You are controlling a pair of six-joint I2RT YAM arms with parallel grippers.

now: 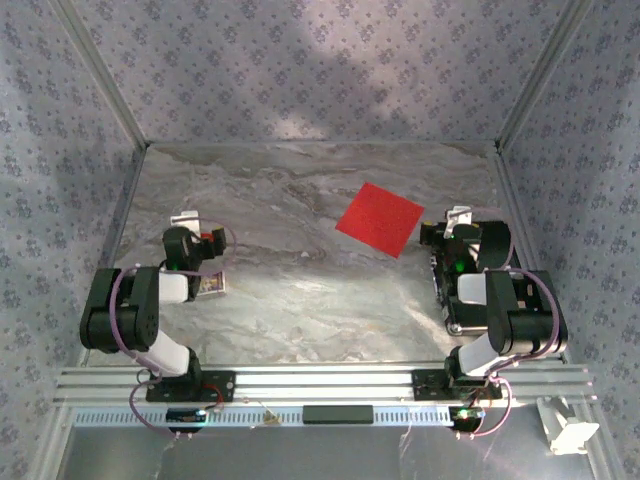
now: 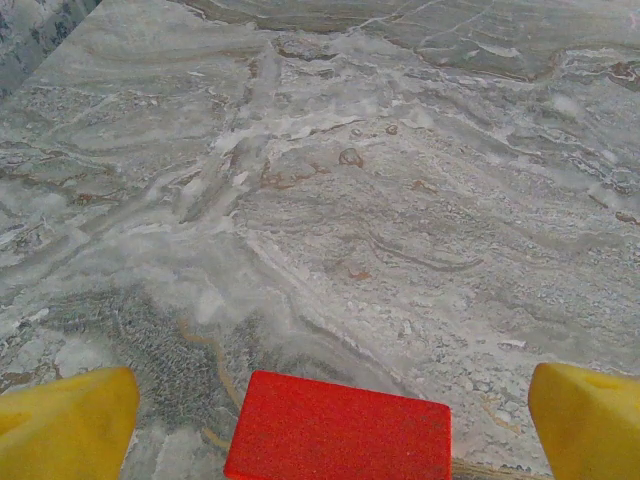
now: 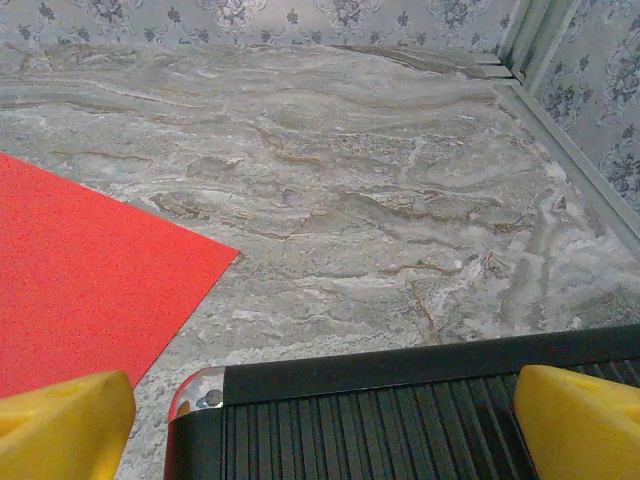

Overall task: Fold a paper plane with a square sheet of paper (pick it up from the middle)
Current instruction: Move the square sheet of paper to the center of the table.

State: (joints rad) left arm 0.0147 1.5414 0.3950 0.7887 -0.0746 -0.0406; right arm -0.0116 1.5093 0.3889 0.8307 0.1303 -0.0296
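Nothing is folded yet; the square sheet of paper (image 1: 380, 220) lies flat on the tabletop (image 1: 300, 300), near my right gripper (image 3: 320, 415); this one and my left gripper (image 2: 330, 420) are spread wide, holding nothing; next I must pinch the sheet's middle.

square sheet of paper (image 1: 380, 219): plain red | table (image 1: 300, 310): grey veined marble | walls (image 1: 320, 60): grey floral print
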